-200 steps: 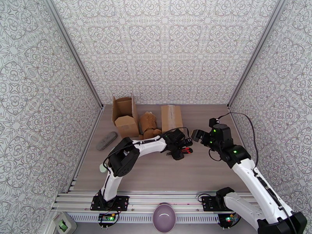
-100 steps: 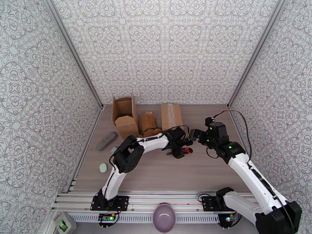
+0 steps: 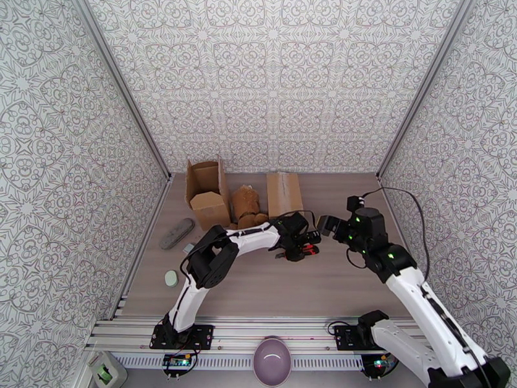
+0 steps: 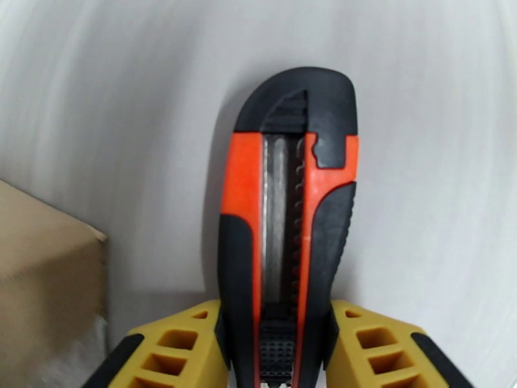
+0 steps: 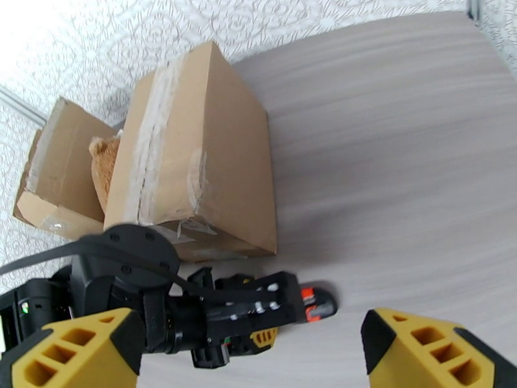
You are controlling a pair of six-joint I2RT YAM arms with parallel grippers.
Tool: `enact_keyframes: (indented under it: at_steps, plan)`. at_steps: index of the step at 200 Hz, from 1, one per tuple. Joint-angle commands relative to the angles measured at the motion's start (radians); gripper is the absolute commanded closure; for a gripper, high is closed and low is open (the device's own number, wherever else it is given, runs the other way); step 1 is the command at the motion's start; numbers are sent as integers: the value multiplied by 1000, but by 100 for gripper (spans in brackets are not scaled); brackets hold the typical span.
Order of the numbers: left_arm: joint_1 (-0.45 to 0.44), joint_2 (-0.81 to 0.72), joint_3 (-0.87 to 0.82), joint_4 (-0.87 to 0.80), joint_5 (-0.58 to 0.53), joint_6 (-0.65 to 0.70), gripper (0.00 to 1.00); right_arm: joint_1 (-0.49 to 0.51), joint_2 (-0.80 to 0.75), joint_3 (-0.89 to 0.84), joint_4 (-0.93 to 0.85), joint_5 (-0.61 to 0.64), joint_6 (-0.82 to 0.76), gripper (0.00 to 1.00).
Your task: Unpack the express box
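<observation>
1. Left fingers (image 4: pixel 171 347) clamp the utility knife (image 4: pixel 287 208), lower centre of frame; right fingers (image 5: pixel 420 347) spread wide, empty.
2. Taped express box (image 5: pixel 200 143) sits unopened on the bench (image 5: pixel 388 124), back centre, beside an opened carton (image 5: pixel 48 169); cutting and emptying apparently remain.

Built of glossy white shell links (image 3: pixel 242 239) and black joint housings (image 3: pixel 205 261), bolted to black base plates (image 3: pixel 187 335). Carries small green lights (image 3: pixel 390 251) and a thin looping black cable (image 3: pixel 388 187) on the right arm. Ends in yellow, lattice-cut plastic fingers (image 4: pixel 174 347) with black outer tips, alike on left end effector (image 4: pixel 278 315) and right end effector (image 5: pixel 252 324).
</observation>
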Motion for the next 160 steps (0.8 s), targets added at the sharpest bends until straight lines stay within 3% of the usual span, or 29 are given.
enact_keyframes:
  at_steps: [1, 40, 86, 112, 160]
  plan:
    - [-12, -87, -53, 21, 41, -44, 60, 4, -52, -34, -67, 74, 55, 5]
    - [1, -176, -90, 68, 64, -102, 61, 3, -130, -97, -171, 77, 173, 4]
    - [55, -285, -126, 153, 138, -258, 62, 3, -326, -237, -159, 57, 343, 6]
    - [62, -318, -105, 179, 133, -335, 63, 11, -368, -342, 27, -61, 364, 11]
    - [48, -332, -45, 185, 100, -418, 64, 64, -241, -410, 359, -81, 376, 13]
